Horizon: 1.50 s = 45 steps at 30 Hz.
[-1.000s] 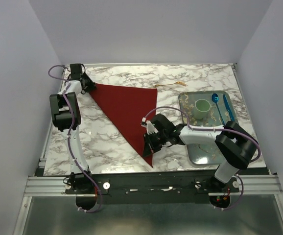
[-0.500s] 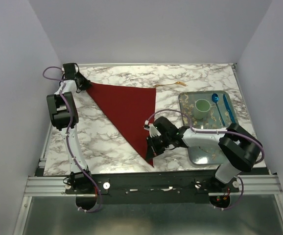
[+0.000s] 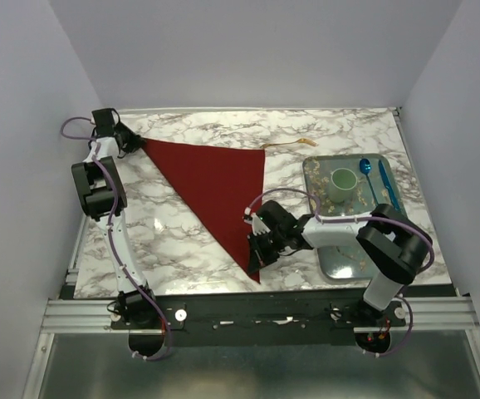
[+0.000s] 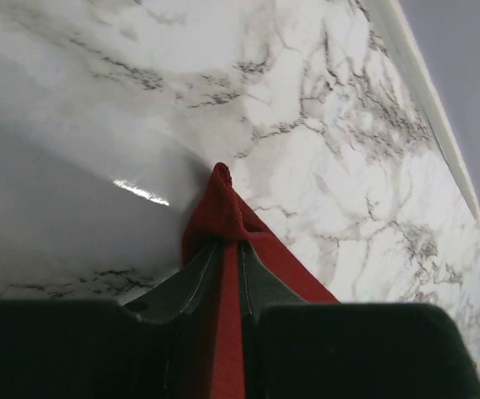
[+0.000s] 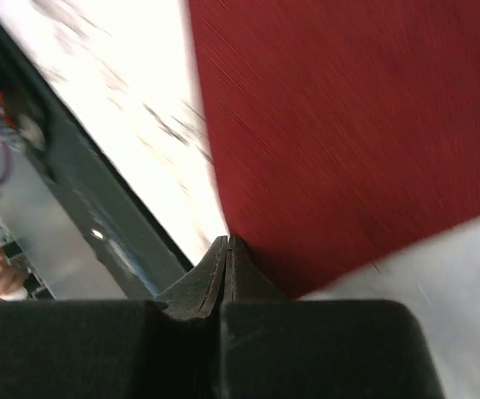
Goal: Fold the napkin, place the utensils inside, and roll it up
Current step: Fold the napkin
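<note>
The top view looks steeply down from behind the arm bases and takes in the whole table (image 3: 182, 241). Both wrist views sit very close, low over the marble. All three share the napkin (image 3: 215, 179), with the wrists at its upper-left and lower corners.

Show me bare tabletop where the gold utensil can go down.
Widest bare white marble tabletop: near-left, between the slanted edge of the dark red cloth napkin and the left edge. A narrower strip runs behind the napkin, up to the thin gold utensil. Crowded: the right end effector and the patterned metal tray fill the right.
</note>
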Motion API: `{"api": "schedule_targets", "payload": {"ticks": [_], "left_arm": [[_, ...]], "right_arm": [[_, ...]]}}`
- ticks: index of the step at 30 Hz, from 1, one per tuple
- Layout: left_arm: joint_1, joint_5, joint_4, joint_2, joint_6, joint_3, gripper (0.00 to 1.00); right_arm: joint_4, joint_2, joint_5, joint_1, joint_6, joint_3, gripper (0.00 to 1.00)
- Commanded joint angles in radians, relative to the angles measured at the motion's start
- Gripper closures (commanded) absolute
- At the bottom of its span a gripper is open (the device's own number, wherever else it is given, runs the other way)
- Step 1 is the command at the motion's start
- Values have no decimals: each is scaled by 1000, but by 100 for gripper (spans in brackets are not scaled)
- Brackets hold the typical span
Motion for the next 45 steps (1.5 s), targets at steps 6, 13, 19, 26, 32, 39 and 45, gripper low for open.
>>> {"api": "schedule_targets", "payload": {"ticks": [6,13,19,26,32,39,45], "left_arm": [[9,-2,-128,99,37,172,76],[-20,8,-137,-9,32,147,73],[-86,-36,-65,-269,-11,-186,73],[-192,-38,211,-543,-167,-700,73],[-215,-36,170,-484,-137,-679,73],[-215,-77,130,-438,-108,-642,73],[-217,-122,80,-464,-62,-631,73]], "right_arm": [[-68,-154,56,9,3,-42,94],[-79,-73,70,9,-12,-8,94],[-33,-50,64,9,18,-74,94],[-75,-98,79,10,-2,-59,93],[-24,-112,67,12,15,-140,93],[28,-115,59,27,28,-218,93],[-92,-226,113,27,-3,-133,93]]}}
